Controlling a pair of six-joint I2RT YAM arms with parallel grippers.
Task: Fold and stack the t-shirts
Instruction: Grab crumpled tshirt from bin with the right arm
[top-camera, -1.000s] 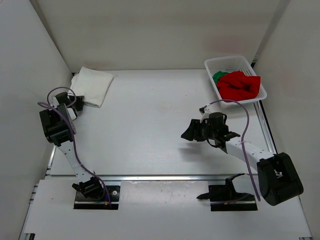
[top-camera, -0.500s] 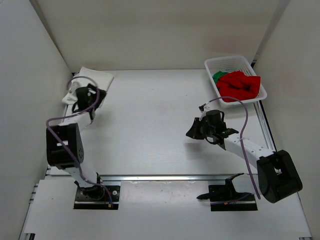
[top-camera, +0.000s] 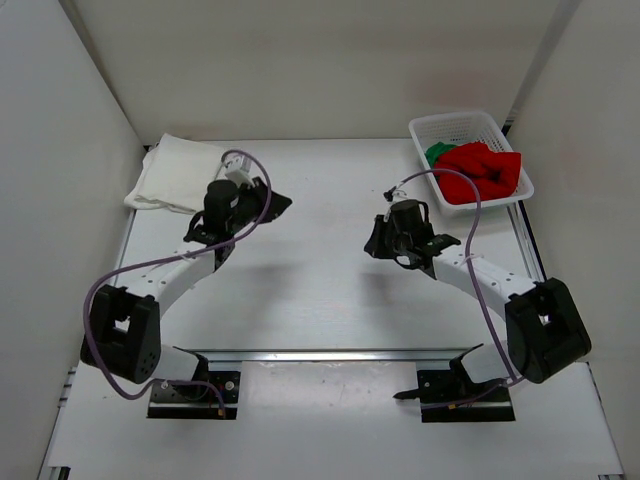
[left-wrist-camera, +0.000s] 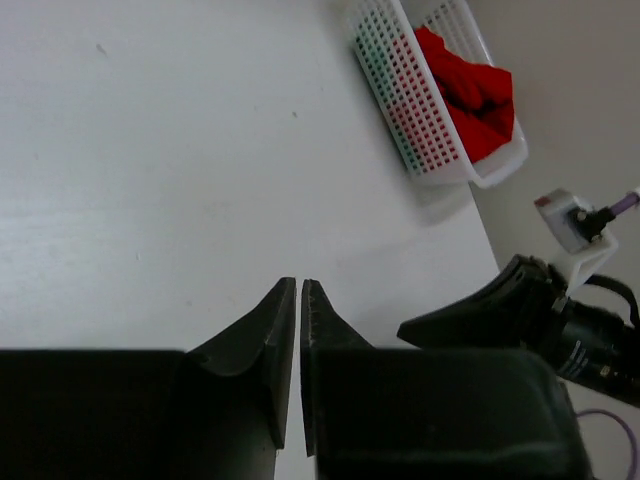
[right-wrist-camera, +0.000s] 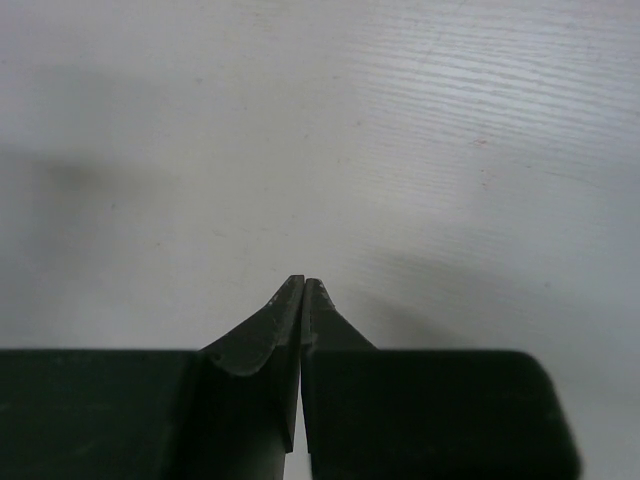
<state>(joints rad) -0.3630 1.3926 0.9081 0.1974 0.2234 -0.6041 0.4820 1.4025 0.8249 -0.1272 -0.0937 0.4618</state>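
The white t-shirt (top-camera: 178, 175) lies folded at the far left corner of the desk (top-camera: 320, 290). The red t-shirt (top-camera: 480, 170) and the green t-shirt (top-camera: 436, 154) are bunched together in the basket (top-camera: 462, 124) at the far right corner, the red one on top and lying inside the basket's near rim. The left hand (left-wrist-camera: 298, 285) hangs over the desk just right of the white shirt, all but clenched with only a sliver between its jaws and nothing in it. The right hand (right-wrist-camera: 303, 282) hovers over bare desk right of the middle, clenched tight and empty. One shirt looks done, so the step in hand is likely fetching the next from the basket, and the right hand is the nearer one. To do it well, the right hand should spread its jaws before reaching in, then pinch the red cloth where it lies near the rim, not deep in the heap. That way the green shirt and the light basket are not dragged along. It should lift the shirt clear and lay it mid-desk, where both hands can spread it flat.
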